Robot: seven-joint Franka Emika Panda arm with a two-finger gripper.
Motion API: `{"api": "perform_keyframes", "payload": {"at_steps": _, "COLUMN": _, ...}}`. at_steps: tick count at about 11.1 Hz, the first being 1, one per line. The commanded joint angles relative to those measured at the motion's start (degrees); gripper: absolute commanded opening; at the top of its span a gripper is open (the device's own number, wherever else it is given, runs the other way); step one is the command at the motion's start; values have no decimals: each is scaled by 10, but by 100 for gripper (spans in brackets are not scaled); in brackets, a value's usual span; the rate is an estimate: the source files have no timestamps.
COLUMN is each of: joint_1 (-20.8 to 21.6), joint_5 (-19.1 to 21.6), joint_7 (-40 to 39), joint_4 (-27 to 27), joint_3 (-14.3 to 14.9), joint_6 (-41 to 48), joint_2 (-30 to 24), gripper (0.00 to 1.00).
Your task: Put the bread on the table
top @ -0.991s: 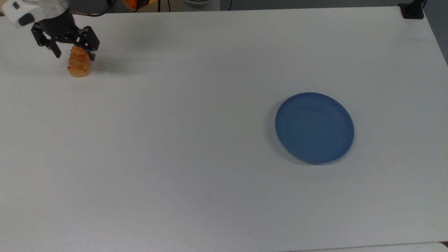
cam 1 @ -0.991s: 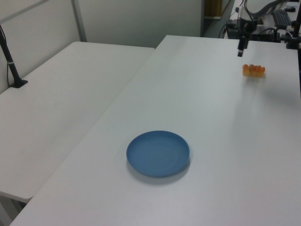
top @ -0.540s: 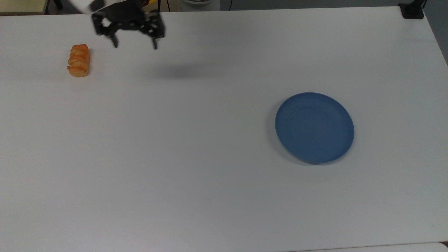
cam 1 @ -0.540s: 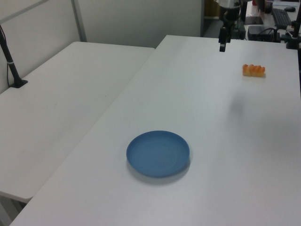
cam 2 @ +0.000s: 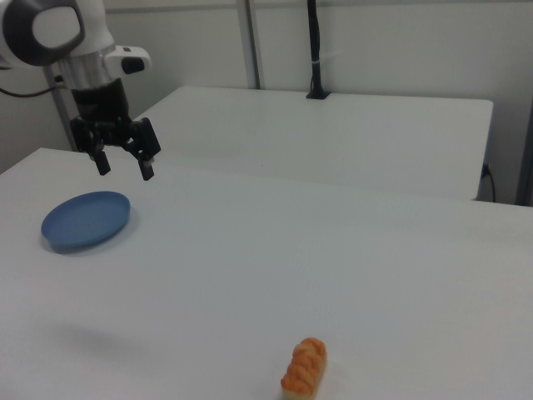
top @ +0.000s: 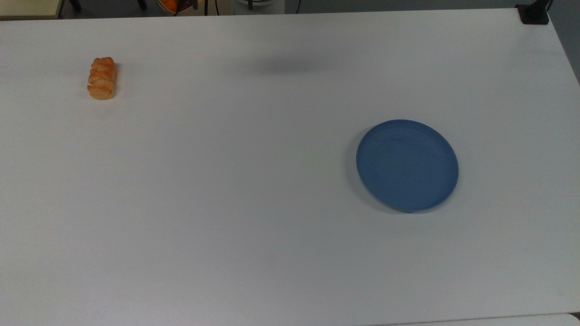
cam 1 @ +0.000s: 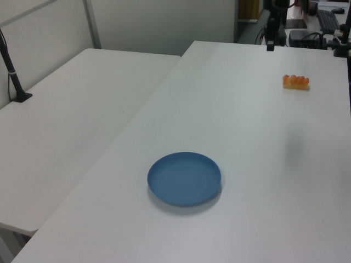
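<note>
Bread (top: 102,78) alone on table (top: 253,190) — right view: gripper (cam 2: 124,167) aloft, fingers apart, w/ nothing between.

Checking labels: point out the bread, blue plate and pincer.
bread (top: 102,78), top view, middle of its ridged crust
blue plate (top: 407,165), top view, centre of its bare dish
pincer (cam 2: 123,167), right view, midway between its open fingertips
</note>
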State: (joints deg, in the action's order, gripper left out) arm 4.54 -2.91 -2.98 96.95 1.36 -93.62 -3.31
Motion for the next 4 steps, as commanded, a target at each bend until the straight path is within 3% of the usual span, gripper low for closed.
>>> {"api": "perform_keyframes", "payload": {"at_steps": 1, "joint_1": 10, "joint_5": 3, "joint_7": -10, "joint_4": 9, "joint_3": 23, "joint_6": 39, "joint_2": -36, "gripper": 100}}
{"api": "perform_keyframes", "payload": {"at_steps": 4, "joint_1": 2, "joint_5": 3, "joint_7": -10, "joint_4": 7, "joint_3": 22, "joint_6": 34, "joint_2": -33, "gripper": 100}}
